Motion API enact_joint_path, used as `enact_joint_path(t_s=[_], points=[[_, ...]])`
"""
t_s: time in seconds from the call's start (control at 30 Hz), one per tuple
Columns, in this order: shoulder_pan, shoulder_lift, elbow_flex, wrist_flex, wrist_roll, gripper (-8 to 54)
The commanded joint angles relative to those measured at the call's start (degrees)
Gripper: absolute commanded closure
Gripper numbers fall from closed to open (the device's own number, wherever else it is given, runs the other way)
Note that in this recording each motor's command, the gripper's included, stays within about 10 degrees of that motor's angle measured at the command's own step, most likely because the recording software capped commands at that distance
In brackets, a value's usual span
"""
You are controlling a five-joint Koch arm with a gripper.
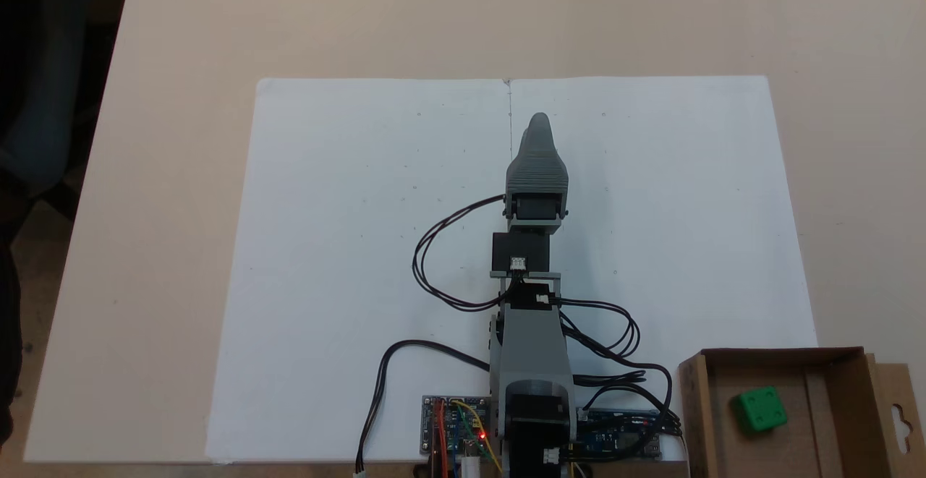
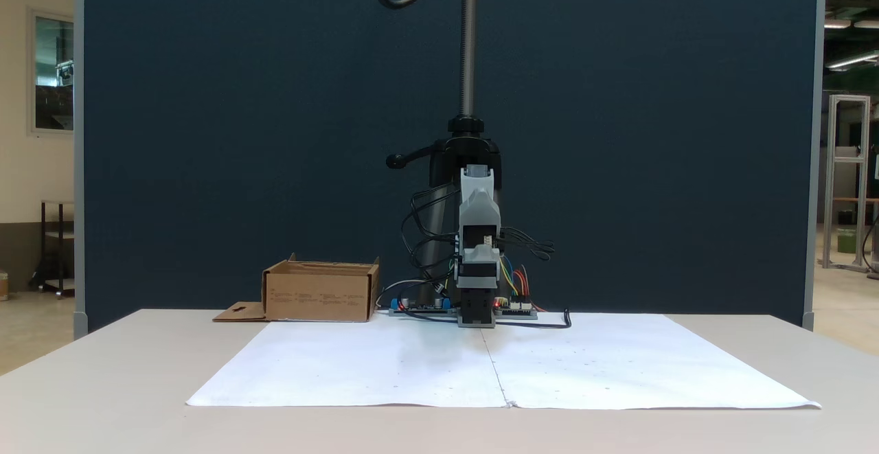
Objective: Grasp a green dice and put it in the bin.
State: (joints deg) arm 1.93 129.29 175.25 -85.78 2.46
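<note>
Where the gripper (image 1: 539, 122) narrows to its tip in a fixed view from above, a single grey point shows, one jaw lying over the other, so whether the jaws are spread or pressed together cannot be told. Nothing is seen between them and nothing touches them; the tip points away from the base over white paper (image 1: 347, 246). In a fixed view from the front, the gripper (image 2: 477, 320) is raised well above the paper, in front of the arm (image 2: 476, 213), its jaws again unreadable.

Behind the gripper, the grey arm (image 1: 532, 348) runs straight back to its base, with black cables (image 1: 434, 261) looping on both sides and circuit boards (image 1: 452, 427) at its foot, one red light lit.

The green dice (image 1: 759, 410) lies inside the bin (image 1: 694, 420), on its floor, well apart from the gripper. The bin (image 2: 319, 292) stands beside the base, over the paper's corner, flap (image 2: 240, 312) flat on the table (image 2: 103, 385).
</note>
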Motion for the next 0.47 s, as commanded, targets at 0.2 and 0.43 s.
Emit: enact_joint_path(t_s=[0.2, 0.43], points=[[-0.1, 6.5, 4.1, -13.3, -3.6, 1.3], [-0.2, 6.4, 4.1, -16.2, -3.5, 1.1]])
